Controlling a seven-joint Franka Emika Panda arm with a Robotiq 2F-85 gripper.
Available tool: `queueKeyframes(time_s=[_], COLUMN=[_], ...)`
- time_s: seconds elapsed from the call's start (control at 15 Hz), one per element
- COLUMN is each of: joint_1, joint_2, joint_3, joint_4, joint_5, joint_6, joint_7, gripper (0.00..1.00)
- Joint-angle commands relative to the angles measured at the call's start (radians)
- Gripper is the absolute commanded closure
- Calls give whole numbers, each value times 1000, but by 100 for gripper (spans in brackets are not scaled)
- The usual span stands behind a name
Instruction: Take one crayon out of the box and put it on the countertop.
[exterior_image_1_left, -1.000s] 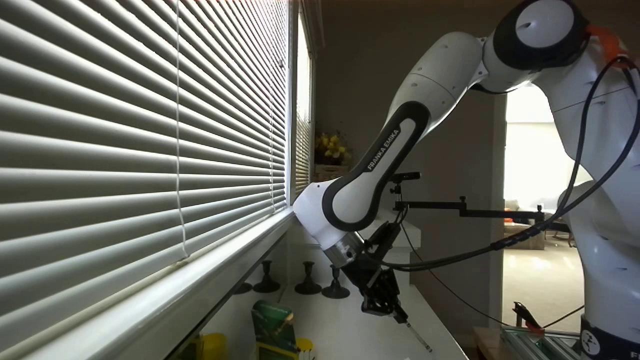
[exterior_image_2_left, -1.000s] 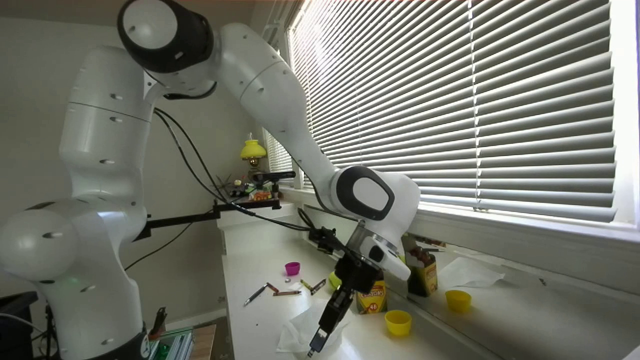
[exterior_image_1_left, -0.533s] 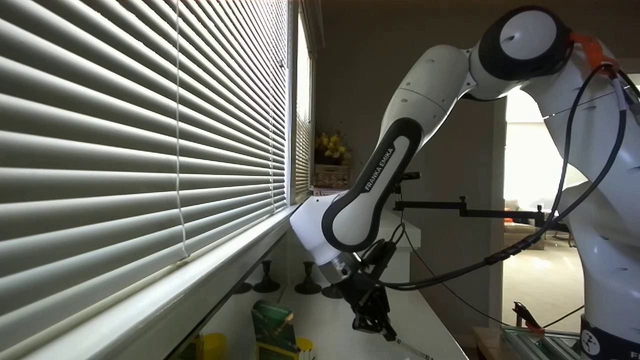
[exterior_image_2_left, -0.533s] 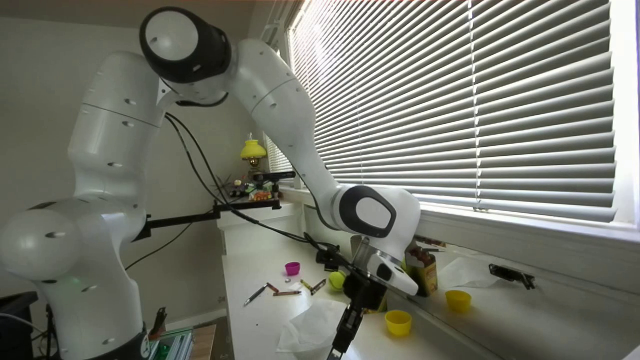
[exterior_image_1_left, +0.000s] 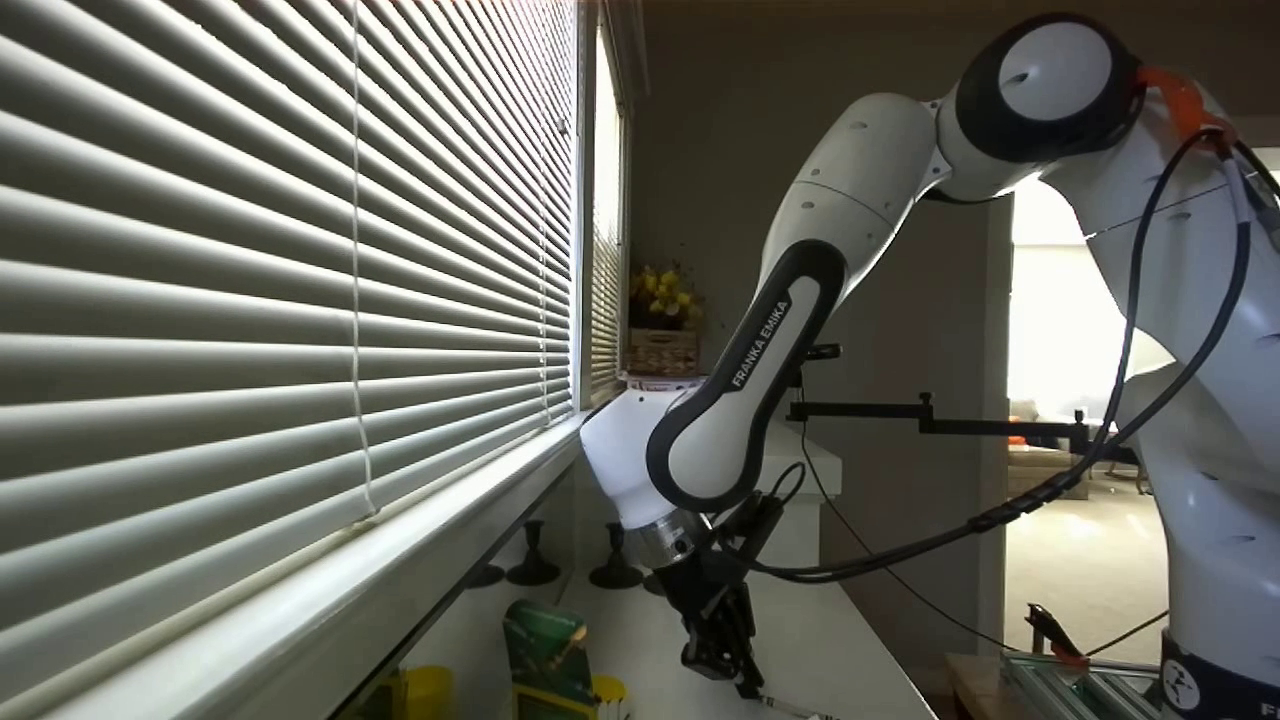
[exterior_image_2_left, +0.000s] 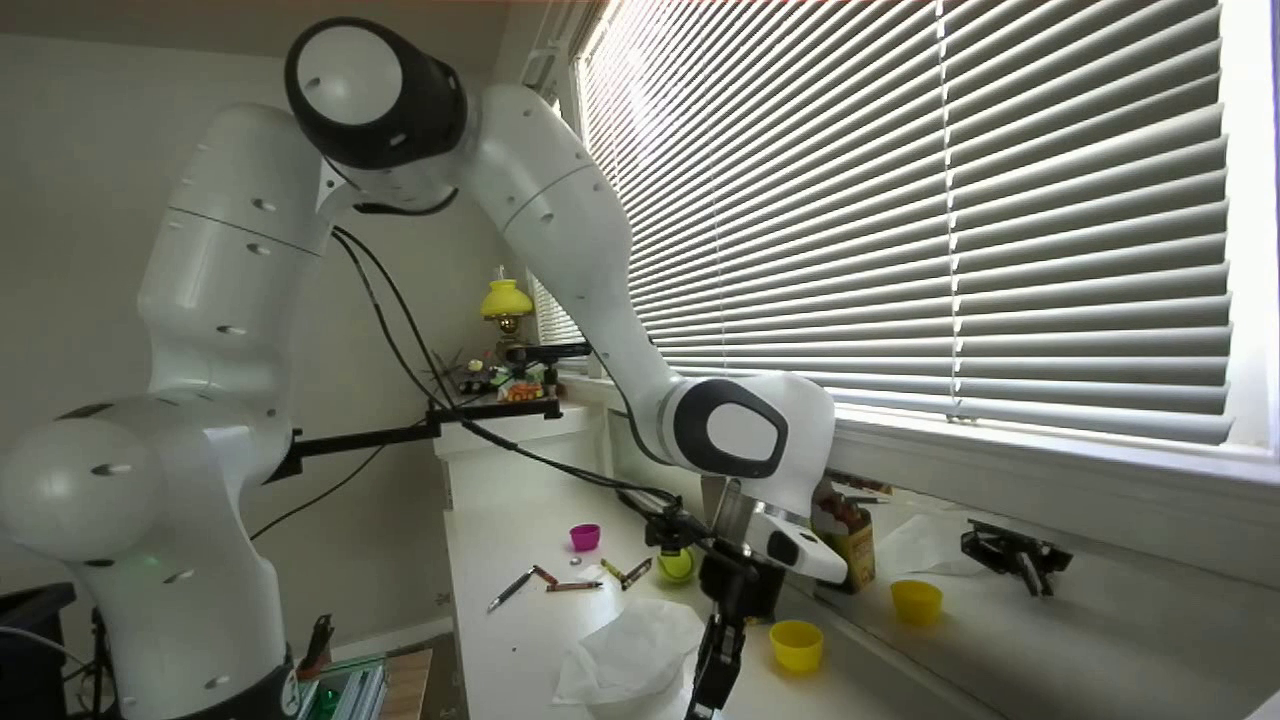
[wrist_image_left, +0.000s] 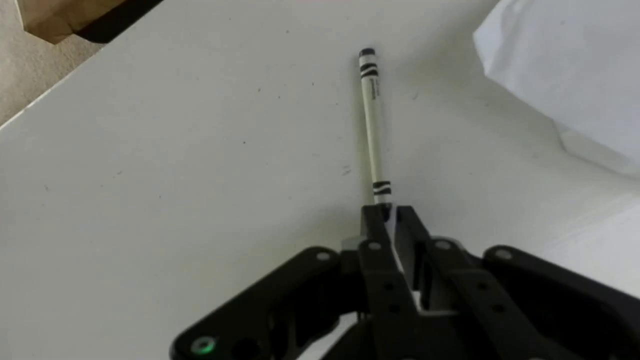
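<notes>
A pale crayon (wrist_image_left: 372, 125) with black bands lies on or just above the white countertop (wrist_image_left: 200, 125) in the wrist view. Its near black tip is between my fingertips, close to the left finger. My gripper (wrist_image_left: 391, 210) is slightly open, with a narrow gap between the tip and the right finger. In an exterior view the gripper (exterior_image_1_left: 752, 692) is low over the counter, with the crayon (exterior_image_1_left: 795, 708) pointing out from it. The green and yellow crayon box (exterior_image_1_left: 548, 648) stands by the wall. In another exterior view my gripper (exterior_image_2_left: 705, 710) hides most of the box.
A white tissue (exterior_image_2_left: 640, 650) lies beside the gripper. A yellow cup (exterior_image_2_left: 797, 645), tennis ball (exterior_image_2_left: 676, 566), pink cup (exterior_image_2_left: 585, 537), pen (exterior_image_2_left: 511, 590) and several crayons (exterior_image_2_left: 574, 587) are on the counter. A mirror (exterior_image_2_left: 1100, 620) runs along the wall. Dark candlesticks (exterior_image_1_left: 615, 560) stand farther off.
My gripper has moved down and toward the wall, and tilted more upright. The crayon has come down with it to the countertop. The box and other objects have not moved.
</notes>
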Motion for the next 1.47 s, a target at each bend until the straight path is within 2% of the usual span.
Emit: queueKeyframes(time_s=[0.0, 0.4, 0.53, 0.73, 0.87, 0.93, 1.0, 1.2, 1.4], joint_1=[11, 29, 34, 39, 43, 46, 35, 36, 35], joint_2=[-71, -277, -368, -494, -562, -598, -500, -569, -576], joint_3=[8, 48, 63, 82, 90, 90, 96, 99, 99], joint_4=[-52, -130, -161, -185, -197, -214, -153, -175, -189], joint_5=[32, 56, 74, 120, 154, 197, 134, 166, 167], joint_6=[49, 3, -20, -64, -59, -10, -47, -42, -31], joint_7=[-75, -151, -177, -202, -221, -249, -196, -222, -223], gripper=[55, 12, 2, 0, 0, 0, 0, 0, 0])
